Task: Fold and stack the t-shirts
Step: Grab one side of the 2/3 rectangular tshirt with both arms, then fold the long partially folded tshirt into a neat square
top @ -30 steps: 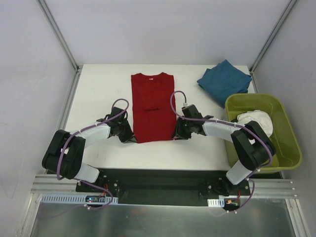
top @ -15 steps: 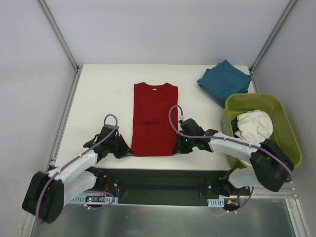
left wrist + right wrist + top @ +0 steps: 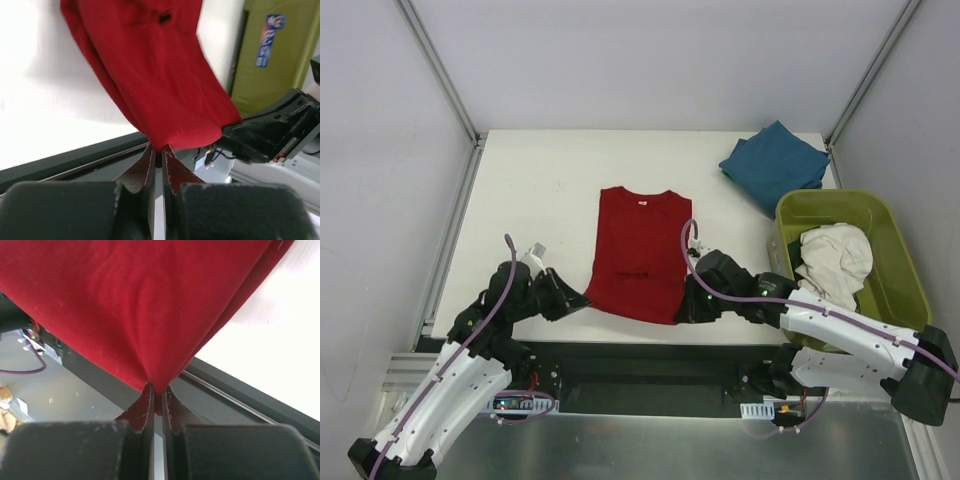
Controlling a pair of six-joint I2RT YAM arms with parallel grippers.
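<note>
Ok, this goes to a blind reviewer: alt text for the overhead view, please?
The left gripper and right gripper each pinch a near corner of a red shirt on a white table. A folded teal shirt lies far right; a white shirt sits in a green tub.

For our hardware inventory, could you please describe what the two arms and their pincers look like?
The left arm and right arm have white shells, black joints and a lilac cable looping alongside. Each pincer has two slim dark tapering fingers.

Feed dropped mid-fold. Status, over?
Left gripper, right gripper: jaws shut on near corners of red t-shirt. Its collar end flat on table. Nothing blocking; green tub off right.
</note>
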